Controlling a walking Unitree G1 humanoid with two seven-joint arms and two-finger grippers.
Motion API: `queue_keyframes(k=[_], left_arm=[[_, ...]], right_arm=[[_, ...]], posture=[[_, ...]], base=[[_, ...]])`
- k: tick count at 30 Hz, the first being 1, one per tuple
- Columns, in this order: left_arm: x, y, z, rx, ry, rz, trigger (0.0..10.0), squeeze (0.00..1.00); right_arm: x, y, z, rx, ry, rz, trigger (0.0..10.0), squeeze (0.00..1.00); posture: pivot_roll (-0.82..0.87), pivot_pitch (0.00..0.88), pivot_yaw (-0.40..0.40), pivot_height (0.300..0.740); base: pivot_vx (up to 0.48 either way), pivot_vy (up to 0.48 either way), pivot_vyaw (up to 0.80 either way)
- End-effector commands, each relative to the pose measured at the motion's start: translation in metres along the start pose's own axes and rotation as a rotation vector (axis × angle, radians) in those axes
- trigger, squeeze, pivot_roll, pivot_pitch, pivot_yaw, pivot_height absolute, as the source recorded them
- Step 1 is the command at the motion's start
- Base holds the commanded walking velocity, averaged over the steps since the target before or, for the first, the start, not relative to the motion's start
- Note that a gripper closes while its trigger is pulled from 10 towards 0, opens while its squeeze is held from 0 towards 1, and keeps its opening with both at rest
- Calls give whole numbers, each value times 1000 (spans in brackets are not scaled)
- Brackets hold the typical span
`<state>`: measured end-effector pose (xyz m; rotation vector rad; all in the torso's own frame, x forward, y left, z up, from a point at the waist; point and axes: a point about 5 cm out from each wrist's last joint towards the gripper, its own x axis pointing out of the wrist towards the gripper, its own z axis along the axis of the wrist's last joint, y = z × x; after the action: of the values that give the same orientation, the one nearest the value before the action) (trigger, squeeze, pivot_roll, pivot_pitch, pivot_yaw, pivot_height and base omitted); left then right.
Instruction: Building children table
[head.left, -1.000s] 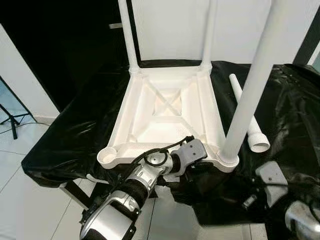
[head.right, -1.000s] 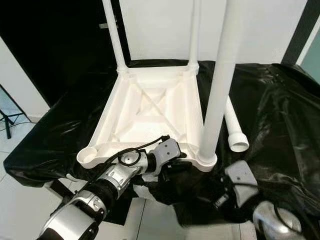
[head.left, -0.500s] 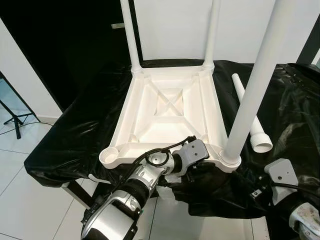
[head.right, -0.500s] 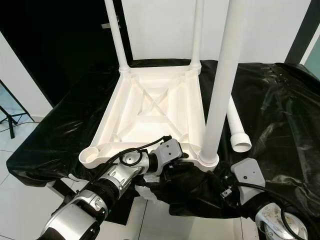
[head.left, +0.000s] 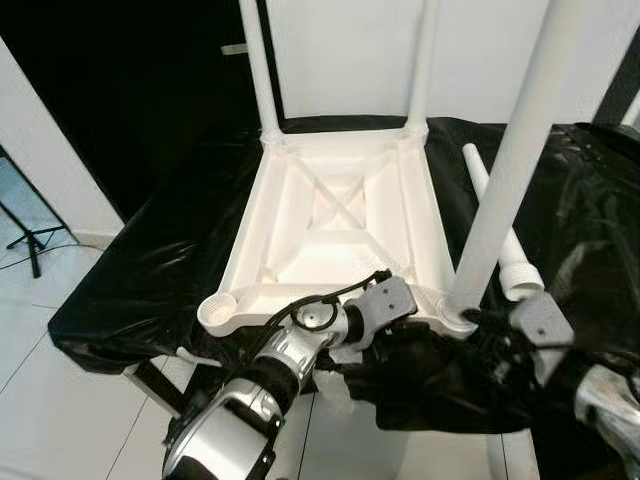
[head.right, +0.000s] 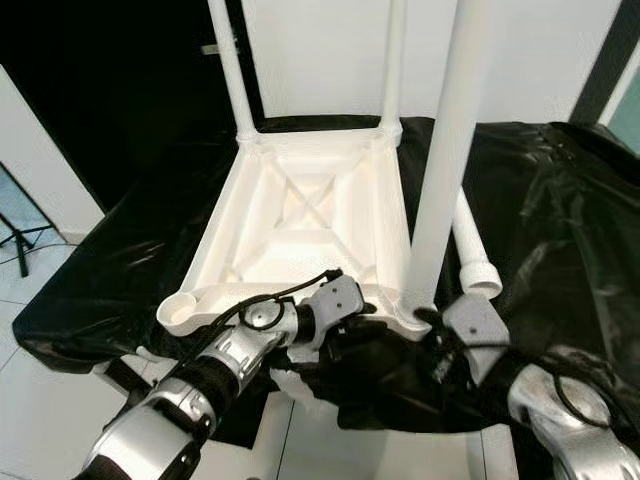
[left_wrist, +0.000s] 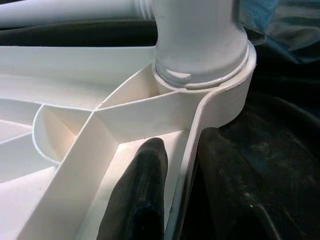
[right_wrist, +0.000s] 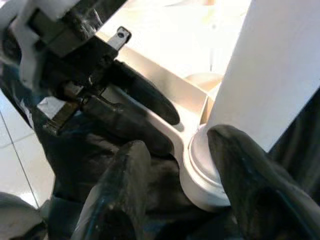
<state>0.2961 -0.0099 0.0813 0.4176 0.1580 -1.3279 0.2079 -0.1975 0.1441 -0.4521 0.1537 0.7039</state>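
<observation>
Both eye views are bright and evenly lit, apparently from overhead. The white tabletop (head.left: 335, 225) is close to overexposed, its ribs marked by faint grey shadows. The black plastic sheet (head.left: 150, 265) catches scattered glare on its wrinkles, strongest at the right edge, and the upper left background falls to near black. The nearest leg (head.right: 445, 160) looks slightly soft. In the left wrist view the left end effector (left_wrist: 172, 200) fingers are out of focus (the socket above is sharp). The right wrist view is blurred throughout, with blown-out white behind.
</observation>
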Motion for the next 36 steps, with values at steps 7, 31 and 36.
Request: queue_keyframes(k=[7, 31, 36], left_arm=[[-5, -18, -36, -78, 153, -70, 10000, 0], [1, -9, -5, -111, -86, 30, 10000, 0], [0, -3, 3, -127, -150, 61, 10000, 0]], right_arm=[[36, -35, -9, -59, 27, 21, 10000, 0], [96, -52, 11, -75, -111, -112, 10000, 0], [96, -39, 14, -39, -151, -99, 10000, 0]], posture=[[88, 0, 36, 740], [108, 0, 32, 740], [99, 0, 34, 740]], base=[[0, 0, 0], [0, 0, 0], [0, 0, 0]])
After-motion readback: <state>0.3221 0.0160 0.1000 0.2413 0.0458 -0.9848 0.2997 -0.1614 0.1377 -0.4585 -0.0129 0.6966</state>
